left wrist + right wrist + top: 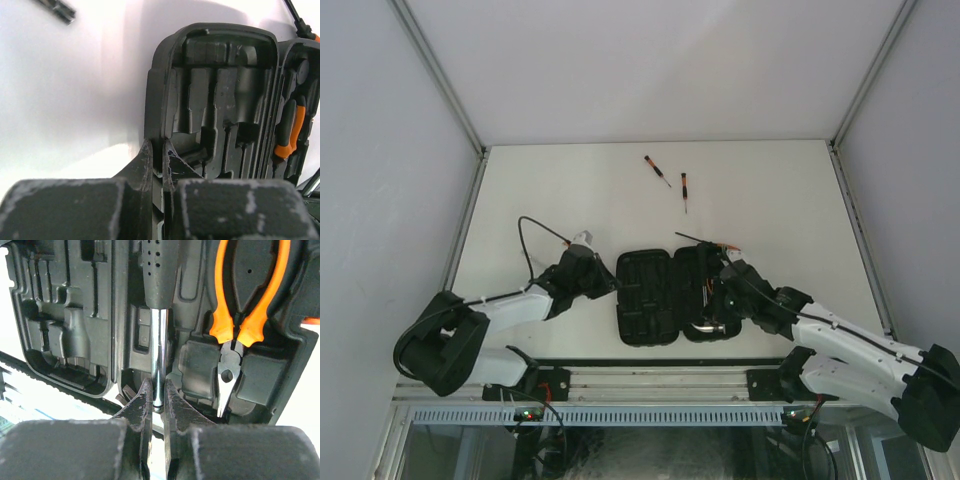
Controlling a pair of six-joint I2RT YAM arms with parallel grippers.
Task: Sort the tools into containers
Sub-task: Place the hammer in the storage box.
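The black tool case [670,295] lies open on the table, both halves flat. My left gripper [608,280] is shut on the left half's outer wall [155,115]; that half's moulded slots are empty. My right gripper [722,292] is over the right half, shut on the chrome shaft [159,355] of a black-handled tool lying in a slot. Orange-handled pliers [240,315] sit in the slot beside it. Two screwdrivers [657,170] [684,190] lie on the table beyond the case. A third screwdriver [712,243] lies by the case's far right corner.
The white table [540,190] is walled by grey panels left, right and behind. A black cable [525,240] loops above the left arm. A metal rail [650,375] runs along the near edge.
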